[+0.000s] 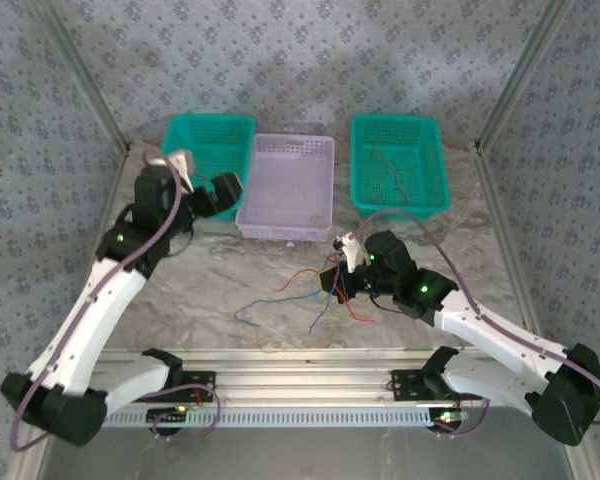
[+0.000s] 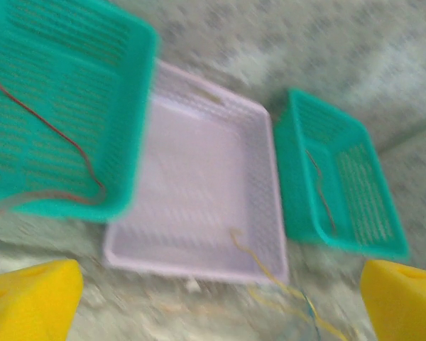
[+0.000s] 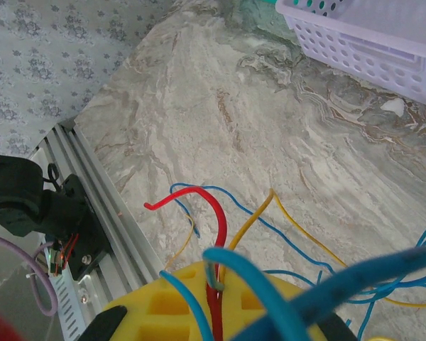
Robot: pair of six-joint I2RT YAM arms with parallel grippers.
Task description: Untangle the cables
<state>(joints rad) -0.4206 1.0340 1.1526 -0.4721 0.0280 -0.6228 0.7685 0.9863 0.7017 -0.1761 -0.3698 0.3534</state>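
Three baskets line the far side of the table, and we place everything by the lilac basket [image 1: 283, 226] in the middle. Left of it, the left green basket [image 1: 205, 135] holds one reddish wire [image 2: 57, 128]. The left gripper [image 1: 228, 192] hangs at the lilac basket's near left corner, jaws spread wide and empty.

In front of the lilac basket, toward its right, the cable tangle [image 1: 315, 290] of red, blue and yellow strands hangs over the marble table top. There the right gripper [image 3: 216, 288] is clenched on a red cable [image 3: 216, 220], with blue cables [image 3: 270, 284] draped across it. We judge a slow lift best, so the red strand slips out without dragging those blue loops, which stand in the way.

Right of the lilac basket, the right green basket [image 1: 400, 208] already holds a wire.
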